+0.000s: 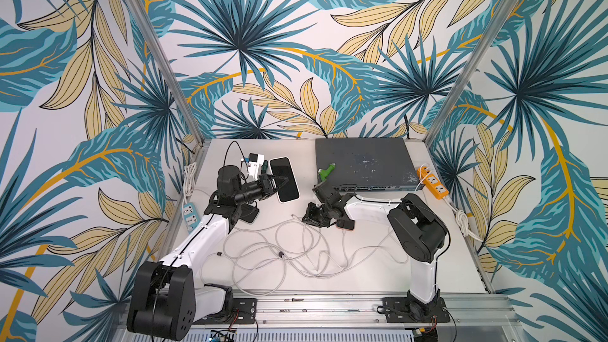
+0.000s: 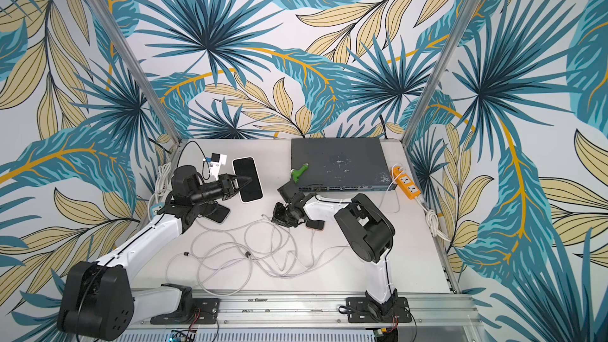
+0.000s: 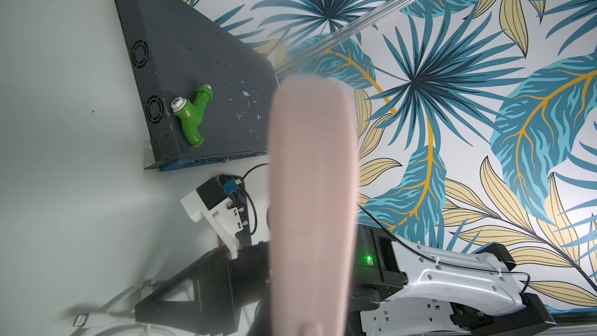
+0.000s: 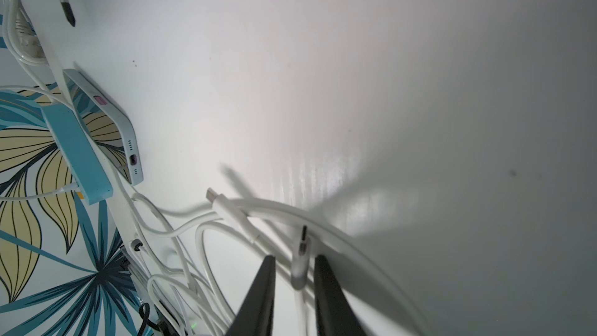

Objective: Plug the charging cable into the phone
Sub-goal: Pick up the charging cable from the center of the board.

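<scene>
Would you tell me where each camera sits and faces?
Top views: above the front of the table, looking down toward the back wall; left arm and right arm show, left gripper on the phone.
Left wrist: on the left arm, facing the network switch and green fitting; right arm shows behind a pink blur.
Right wrist: low over the table, facing a cable plug straddled by the right gripper.
Shared: green fitting, in both top views and left wrist.

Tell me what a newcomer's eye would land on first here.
Loud palm-leaf wallpaper aside, the eye goes to the phone, clamped by the left gripper at the back left of the table. Mid-table sprawls a tangle of white cables, where the right gripper has its fingers either side of a white plug. A green Y-fitting lies on the grey switch, back right.
</scene>
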`<state>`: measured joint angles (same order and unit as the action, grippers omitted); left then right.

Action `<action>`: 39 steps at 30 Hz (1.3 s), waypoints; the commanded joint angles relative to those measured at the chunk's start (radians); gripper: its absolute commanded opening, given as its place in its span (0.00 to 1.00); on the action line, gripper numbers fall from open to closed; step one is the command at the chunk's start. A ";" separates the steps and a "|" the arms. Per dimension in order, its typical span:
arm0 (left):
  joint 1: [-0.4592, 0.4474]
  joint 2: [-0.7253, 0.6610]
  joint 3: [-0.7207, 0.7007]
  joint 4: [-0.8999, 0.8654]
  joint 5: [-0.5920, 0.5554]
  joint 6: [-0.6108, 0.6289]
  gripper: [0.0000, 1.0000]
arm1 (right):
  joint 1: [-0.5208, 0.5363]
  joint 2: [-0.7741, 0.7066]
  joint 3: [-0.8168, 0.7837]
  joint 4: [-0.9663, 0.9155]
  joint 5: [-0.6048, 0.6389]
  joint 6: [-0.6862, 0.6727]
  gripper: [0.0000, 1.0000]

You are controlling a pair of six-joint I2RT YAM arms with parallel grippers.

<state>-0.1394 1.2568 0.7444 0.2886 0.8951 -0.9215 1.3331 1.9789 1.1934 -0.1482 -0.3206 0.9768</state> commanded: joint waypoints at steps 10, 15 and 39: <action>0.006 -0.001 -0.007 0.066 0.024 0.021 0.00 | -0.002 0.028 0.008 -0.055 0.005 -0.004 0.19; 0.007 0.000 -0.008 0.065 0.025 0.021 0.00 | 0.000 0.025 0.006 -0.063 0.008 -0.002 0.20; 0.007 -0.004 -0.023 0.068 0.028 0.023 0.00 | 0.012 0.030 0.003 -0.101 -0.008 -0.010 0.15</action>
<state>-0.1390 1.2591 0.7216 0.2985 0.9024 -0.9127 1.3354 1.9850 1.2022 -0.1810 -0.3340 0.9764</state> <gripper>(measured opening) 0.154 0.155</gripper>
